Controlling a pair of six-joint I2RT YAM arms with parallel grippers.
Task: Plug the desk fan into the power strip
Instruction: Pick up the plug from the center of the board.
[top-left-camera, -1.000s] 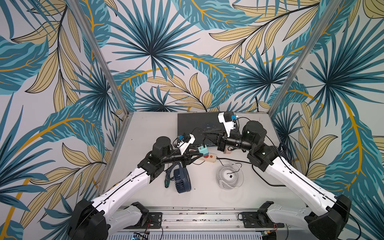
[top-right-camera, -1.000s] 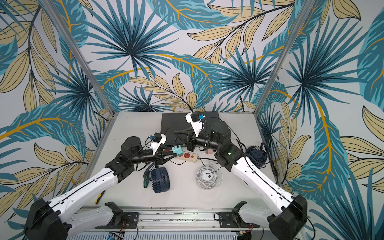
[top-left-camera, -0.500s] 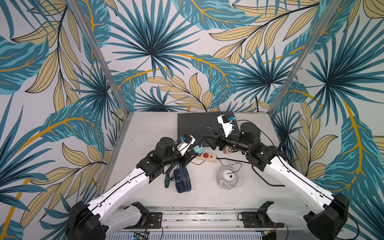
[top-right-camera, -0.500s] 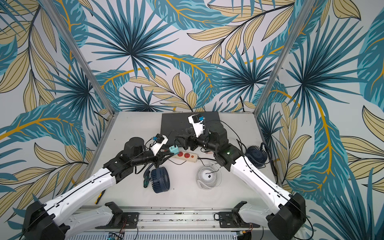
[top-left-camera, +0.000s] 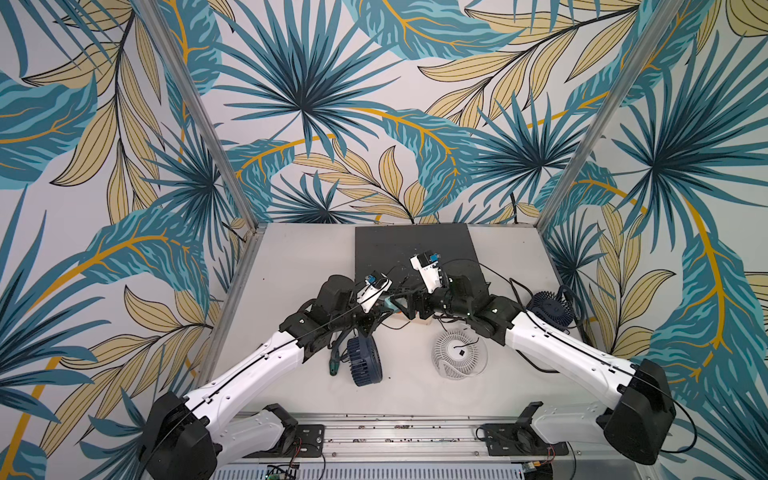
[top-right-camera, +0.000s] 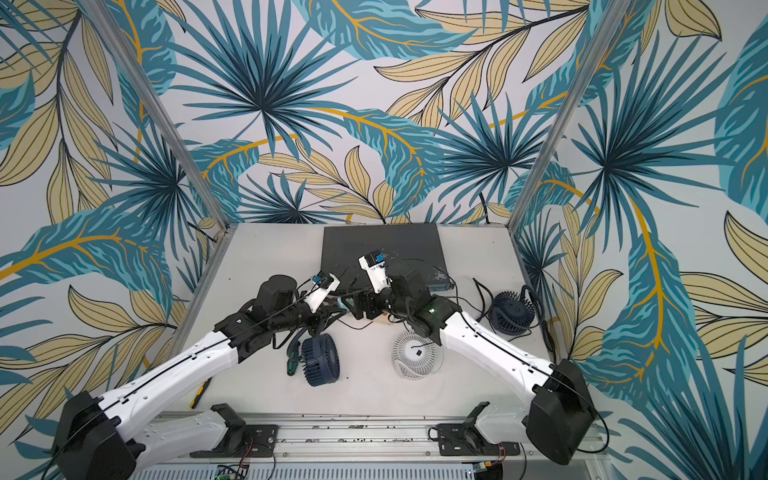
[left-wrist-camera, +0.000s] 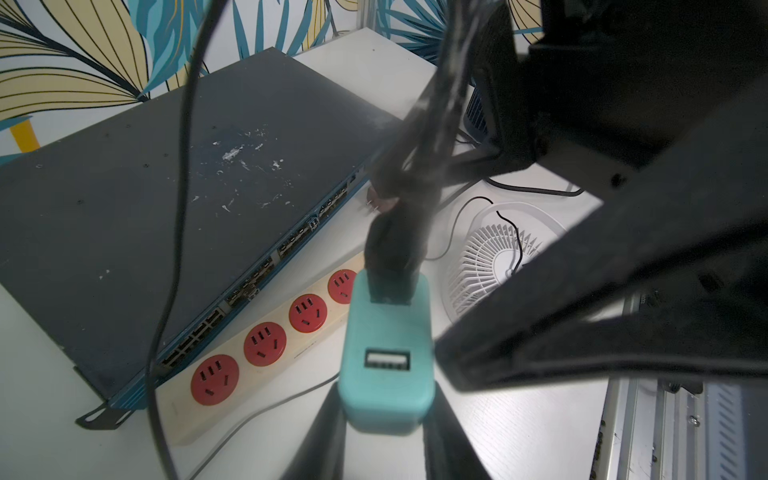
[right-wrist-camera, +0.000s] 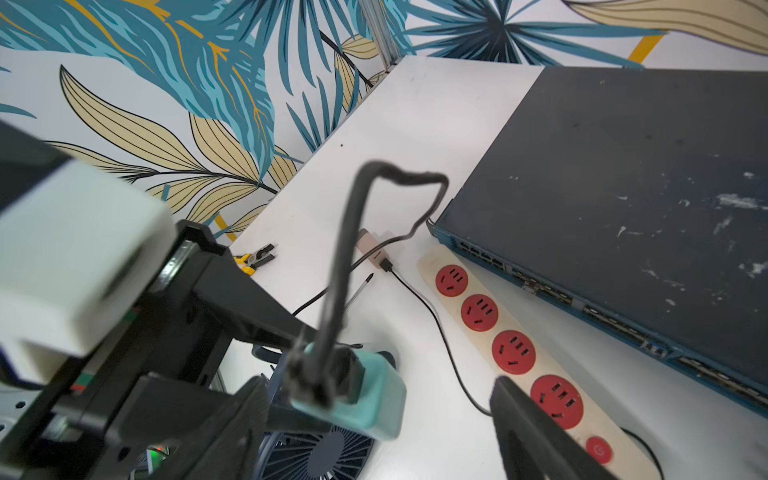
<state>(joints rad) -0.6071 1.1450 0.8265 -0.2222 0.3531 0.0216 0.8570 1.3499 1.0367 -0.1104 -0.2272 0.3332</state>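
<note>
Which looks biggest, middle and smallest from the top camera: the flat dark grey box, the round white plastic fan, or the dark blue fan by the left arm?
In a top view:
1. flat dark grey box, partly covered by the arms.
2. round white plastic fan, lying flat.
3. dark blue fan; tilted on edge, it shows narrower, so the fans' real sizes may match.

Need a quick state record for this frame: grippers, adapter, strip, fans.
left gripper: shut on adapter
right gripper: open, close by adapter
adapter: teal, black cable plugged in, held in air, not in strip
strip: four red sockets, all empty; lies along switch front
white fan: lying face up
navy fan: by left arm
second navy fan: by right arm
</note>
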